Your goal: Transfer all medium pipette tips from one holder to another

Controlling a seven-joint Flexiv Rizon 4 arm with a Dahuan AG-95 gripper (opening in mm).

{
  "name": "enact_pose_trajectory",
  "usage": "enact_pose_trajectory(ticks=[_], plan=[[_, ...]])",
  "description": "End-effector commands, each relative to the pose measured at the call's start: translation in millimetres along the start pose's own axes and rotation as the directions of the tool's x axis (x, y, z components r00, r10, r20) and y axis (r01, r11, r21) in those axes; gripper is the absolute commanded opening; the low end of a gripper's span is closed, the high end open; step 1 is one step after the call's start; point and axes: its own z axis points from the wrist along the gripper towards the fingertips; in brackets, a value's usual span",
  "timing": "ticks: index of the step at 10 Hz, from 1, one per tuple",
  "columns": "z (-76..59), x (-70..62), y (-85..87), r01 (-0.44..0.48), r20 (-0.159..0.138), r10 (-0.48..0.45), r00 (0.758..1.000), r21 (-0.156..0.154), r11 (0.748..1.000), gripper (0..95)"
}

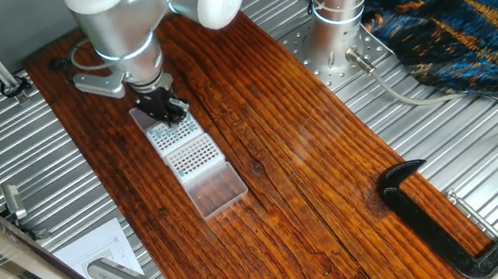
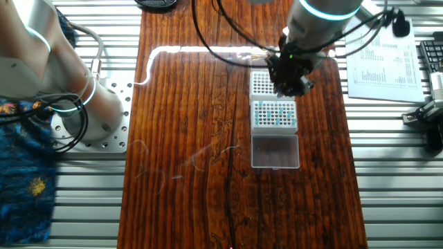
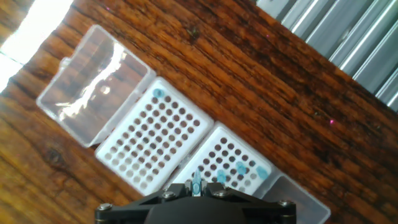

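In the hand view two white holders lie side by side. The holder with an open clear lid (image 3: 93,87) carries one medium pipette tip (image 3: 157,94) at the corner next to that lid. The other holder (image 3: 227,158) has several teal-topped tips (image 3: 239,168) spread across it. My gripper (image 3: 197,186) is shut on a single teal tip (image 3: 197,181), held just above this second holder's edge. From the fixed views the gripper (image 1: 163,108) (image 2: 291,84) hangs over the holders (image 1: 193,154) (image 2: 275,114) and hides part of the far one (image 2: 261,81).
A black clamp (image 1: 440,219) lies on the wooden board's near right part. The arm's silver base (image 2: 90,111) stands beside the board on ribbed metal. Printed papers (image 2: 384,59) lie past the holders. A patterned blue cloth (image 1: 472,16) covers the back right.
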Motion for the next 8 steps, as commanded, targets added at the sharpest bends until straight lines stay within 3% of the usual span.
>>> enact_pose_trajectory(ticks=[1,3,5,8], plan=[[-10.4,-5.1,0.6,-0.002,-0.009,0.002,1.0,-0.009,1.0,0.0],[-17.3,-13.2,4.6,-0.029,-0.004,0.029,1.0,-0.015,0.999,0.0],[-13.8,-24.5,17.0,-0.071,0.012,0.071,0.997,-0.026,0.997,0.0],[-10.6,-40.4,39.4,-0.111,0.013,0.112,0.994,-0.026,0.993,0.0]])
